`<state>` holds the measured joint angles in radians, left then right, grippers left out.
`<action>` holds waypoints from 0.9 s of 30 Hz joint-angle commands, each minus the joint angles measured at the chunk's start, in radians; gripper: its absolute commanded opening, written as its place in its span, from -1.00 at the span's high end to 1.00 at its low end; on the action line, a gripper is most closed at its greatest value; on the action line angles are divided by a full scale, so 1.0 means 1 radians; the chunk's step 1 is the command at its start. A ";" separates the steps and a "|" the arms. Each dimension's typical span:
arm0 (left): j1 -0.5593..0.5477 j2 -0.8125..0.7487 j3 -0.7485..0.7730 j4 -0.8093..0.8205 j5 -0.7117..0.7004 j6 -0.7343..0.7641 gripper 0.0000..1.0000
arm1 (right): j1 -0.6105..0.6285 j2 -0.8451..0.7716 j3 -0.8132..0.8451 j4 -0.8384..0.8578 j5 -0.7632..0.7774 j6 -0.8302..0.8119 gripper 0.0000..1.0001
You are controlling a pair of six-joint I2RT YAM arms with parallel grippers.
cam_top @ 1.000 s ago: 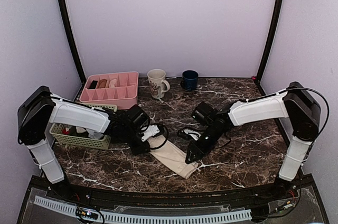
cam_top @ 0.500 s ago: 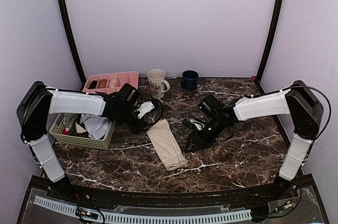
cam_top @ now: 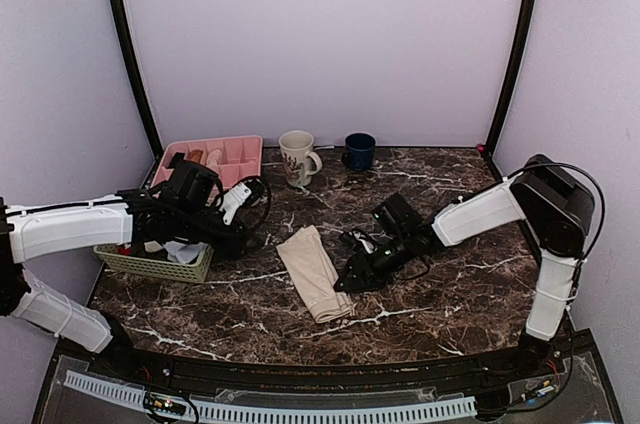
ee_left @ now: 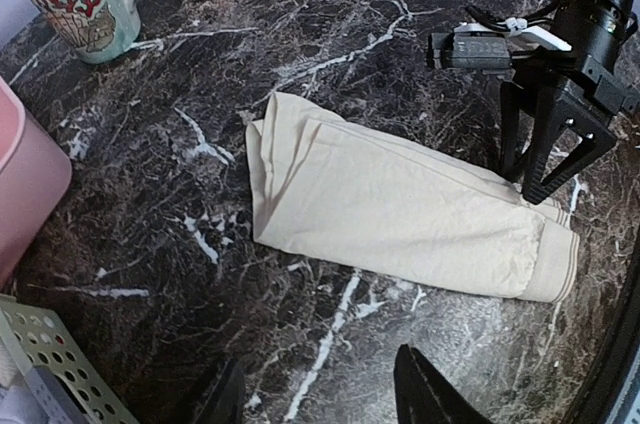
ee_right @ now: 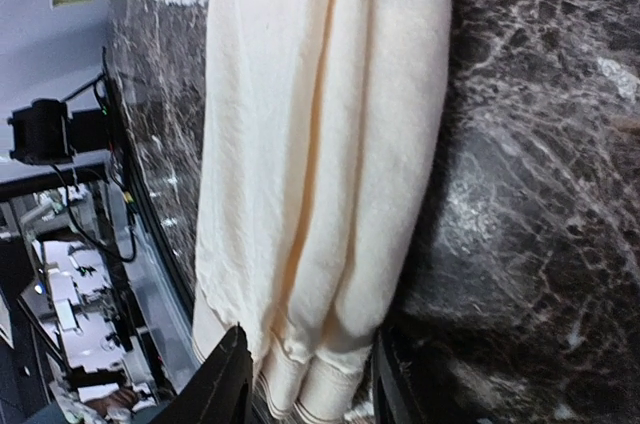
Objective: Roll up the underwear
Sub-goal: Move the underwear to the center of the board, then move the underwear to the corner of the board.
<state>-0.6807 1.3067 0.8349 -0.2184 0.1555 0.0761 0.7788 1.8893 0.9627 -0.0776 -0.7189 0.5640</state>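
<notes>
Left gripper (cam_top: 232,232): jaws wide, nothing held. It hangs beside the basket (cam_top: 150,266), apart from the cloth, likely to leave working room.
Underwear (cam_top: 315,272): flat at table centre, folded into a strip. Its long axis runs far-left to near-right, with the banded end towards the front edge.
Right gripper (cam_top: 347,284): fingers parted, tips down at the banded end, gripping nothing. Seemingly placed to start the roll.

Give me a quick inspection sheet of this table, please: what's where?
Surface: dark marbled table.
Job's things: underwear, folded into a flat strip mid-table, not yet rolled.
Clutter: pink tray, green basket holding cloths, patterned mug, blue cup.
Grippers: left gripper open, empty, above the table; right gripper open, beside the underwear's near end.
Cables: black cables loop off both wrists.
Surroundings: lilac walls.
</notes>
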 commanded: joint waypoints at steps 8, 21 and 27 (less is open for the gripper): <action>-0.013 -0.122 -0.104 -0.046 0.238 -0.251 -0.04 | 0.198 0.024 -0.151 0.376 0.124 0.366 0.30; -0.178 0.042 -0.125 -0.093 0.219 -0.360 0.15 | 0.244 -0.094 -0.209 0.338 0.176 0.371 0.30; -0.243 0.141 -0.103 -0.061 0.185 -0.398 0.22 | 0.191 -0.148 -0.218 0.276 0.177 0.293 0.42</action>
<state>-0.8837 1.4029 0.7193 -0.2855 0.3634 -0.2756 1.0046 1.7882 0.7574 0.2569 -0.5583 0.9241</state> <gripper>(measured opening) 0.395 0.309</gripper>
